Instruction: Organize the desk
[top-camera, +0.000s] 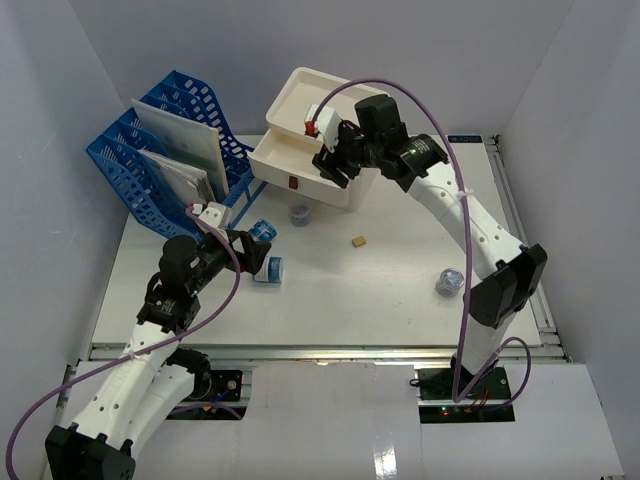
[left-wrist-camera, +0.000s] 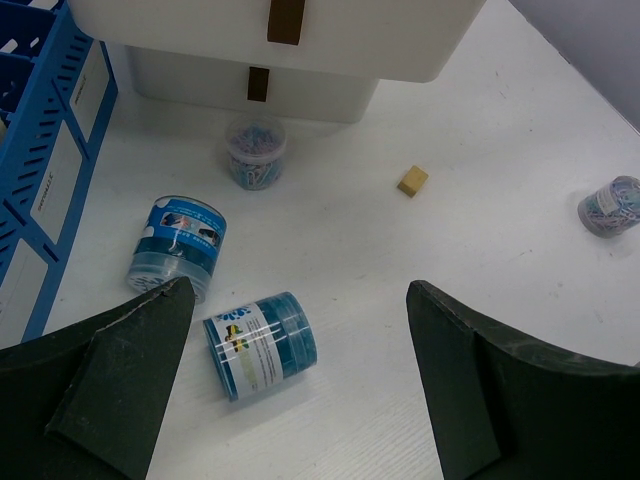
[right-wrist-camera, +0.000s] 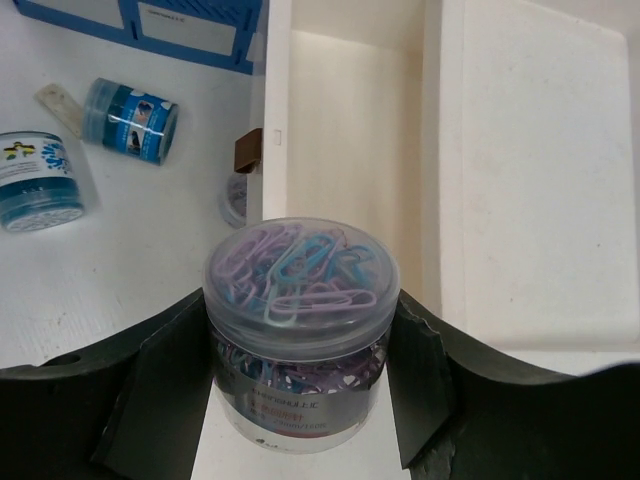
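Right jaws clench a paperclip jar (right-wrist-camera: 298, 300); left jaws gape (white desk (top-camera: 380, 295), littered).

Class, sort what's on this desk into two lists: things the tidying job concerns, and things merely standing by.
Job: paperclip jar in right gripper, by the drawer box; two loose paperclip jars; two blue tubs; tan block; desk.
Standing by: blue file rack, its papers; open left gripper.
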